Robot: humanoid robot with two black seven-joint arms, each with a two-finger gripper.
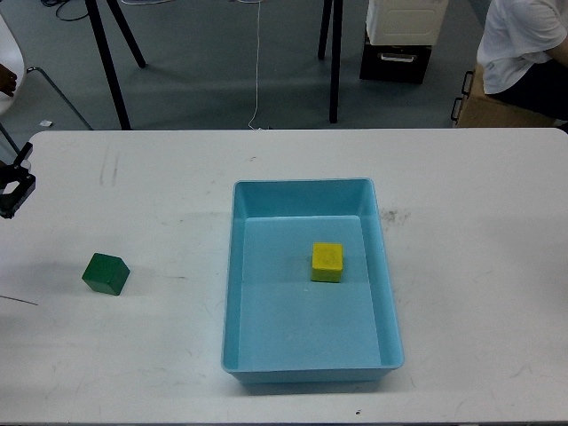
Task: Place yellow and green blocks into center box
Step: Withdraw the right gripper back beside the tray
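A yellow block [327, 262] lies inside the light blue box [235, 266] at the middle of the white table, a little right of the box's middle. A green block [106, 273] sits on the table at the left, well apart from the box. My left gripper [13, 182] shows only as a small dark part at the left edge, above and left of the green block and not touching it; I cannot tell its fingers apart. My right gripper is out of view.
The white table [479, 266] runs across the whole view. Beyond its far edge are black stand legs [333, 62], a dark crate [395, 62] and a seated person [524, 44] at the top right.
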